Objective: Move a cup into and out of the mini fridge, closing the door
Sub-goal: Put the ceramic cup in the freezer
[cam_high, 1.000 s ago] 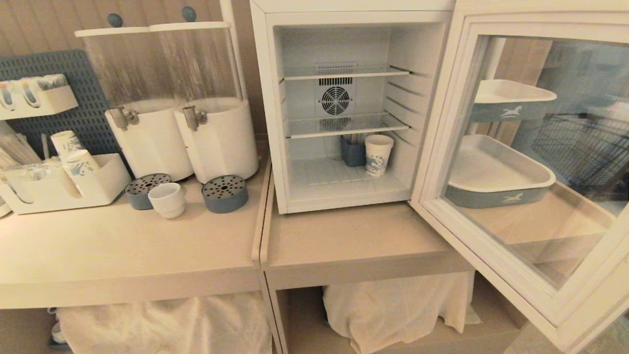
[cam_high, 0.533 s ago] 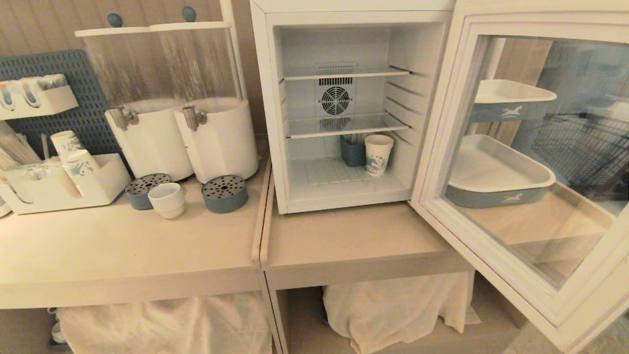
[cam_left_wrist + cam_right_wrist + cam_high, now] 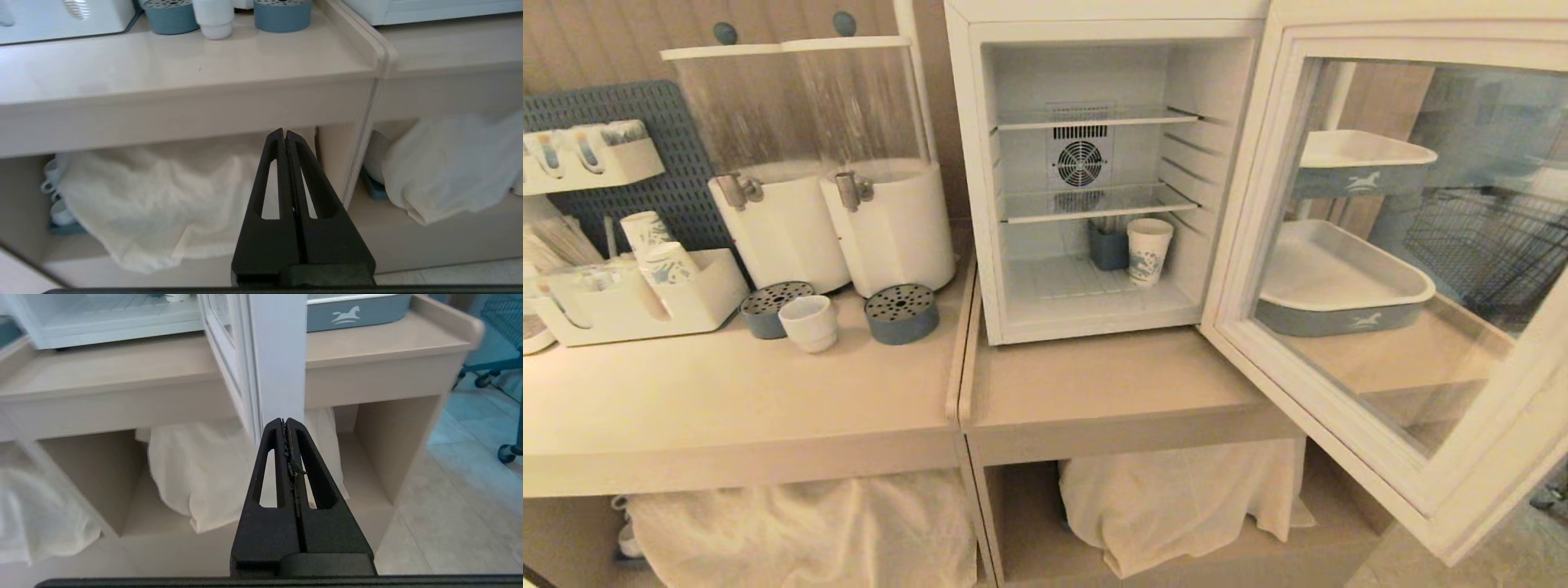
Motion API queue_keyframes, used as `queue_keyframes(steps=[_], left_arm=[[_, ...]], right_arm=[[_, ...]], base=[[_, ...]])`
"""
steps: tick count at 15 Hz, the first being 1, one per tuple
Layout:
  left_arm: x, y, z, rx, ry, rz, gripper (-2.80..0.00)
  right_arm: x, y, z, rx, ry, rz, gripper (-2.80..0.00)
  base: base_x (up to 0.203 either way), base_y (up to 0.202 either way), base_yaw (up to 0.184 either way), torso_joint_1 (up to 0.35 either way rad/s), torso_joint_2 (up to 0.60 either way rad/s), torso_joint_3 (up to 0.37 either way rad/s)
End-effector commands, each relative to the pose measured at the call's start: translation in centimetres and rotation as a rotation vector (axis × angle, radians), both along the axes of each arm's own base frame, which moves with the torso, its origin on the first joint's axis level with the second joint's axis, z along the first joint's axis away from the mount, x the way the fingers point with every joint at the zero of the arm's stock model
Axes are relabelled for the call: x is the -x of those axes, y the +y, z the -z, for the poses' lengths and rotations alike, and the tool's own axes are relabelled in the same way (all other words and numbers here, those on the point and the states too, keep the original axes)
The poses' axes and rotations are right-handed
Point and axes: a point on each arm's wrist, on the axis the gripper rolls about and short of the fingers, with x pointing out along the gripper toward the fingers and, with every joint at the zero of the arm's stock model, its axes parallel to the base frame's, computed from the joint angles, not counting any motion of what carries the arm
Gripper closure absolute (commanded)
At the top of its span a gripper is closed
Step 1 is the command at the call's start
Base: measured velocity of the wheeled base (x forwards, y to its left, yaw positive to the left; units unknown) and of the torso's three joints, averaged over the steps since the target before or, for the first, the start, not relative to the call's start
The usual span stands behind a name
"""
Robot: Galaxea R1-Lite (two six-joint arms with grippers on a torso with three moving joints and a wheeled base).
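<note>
On counter, cup (image 3: 809, 322), well above left hand (image 3: 284, 132)

Two beige worktops (image 3: 768, 392) butt together side by side under warm light, backed by a wood-slat wall (image 3: 596, 37) with a blue pegboard (image 3: 662, 196) at the left rear edge. Open cubbies underneath hold rumpled white cloths (image 3: 1176, 498). Pale tiled floor (image 3: 461, 490) off to the right.
</note>
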Motion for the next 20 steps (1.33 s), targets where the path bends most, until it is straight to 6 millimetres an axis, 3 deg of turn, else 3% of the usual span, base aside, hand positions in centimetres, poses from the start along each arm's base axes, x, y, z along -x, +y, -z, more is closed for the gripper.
queue_keyframes(steps=[1,6,13,20], left_arm=[[0.0,0.0,0.0,0.0,-0.001,0.001,0.0],[0.0,0.0,0.0,0.0,-0.001,0.001,0.0],[0.0,0.0,-0.02,-0.002,-0.002,0.001,0.0],[0.0,0.0,0.0,0.0,-0.001,0.001,0.0]], right_arm=[[-0.02,0.0,0.02,0.0,0.003,0.001,0.0],[-0.02,0.0,0.02,0.0,0.003,0.001,0.0],[-0.02,0.0,0.01,-0.002,0.001,0.001,0.0],[-0.02,0.0,0.01,-0.002,0.001,0.001,0.0]], base=[[-0.188,0.0,0.0,0.002,-0.01,0.002],[-0.168,0.0,-0.001,0.004,0.01,0.001],[0.001,0.006,-0.002,0.0,0.0,0.002],[0.001,0.173,0.005,0.001,0.0,0.002]])
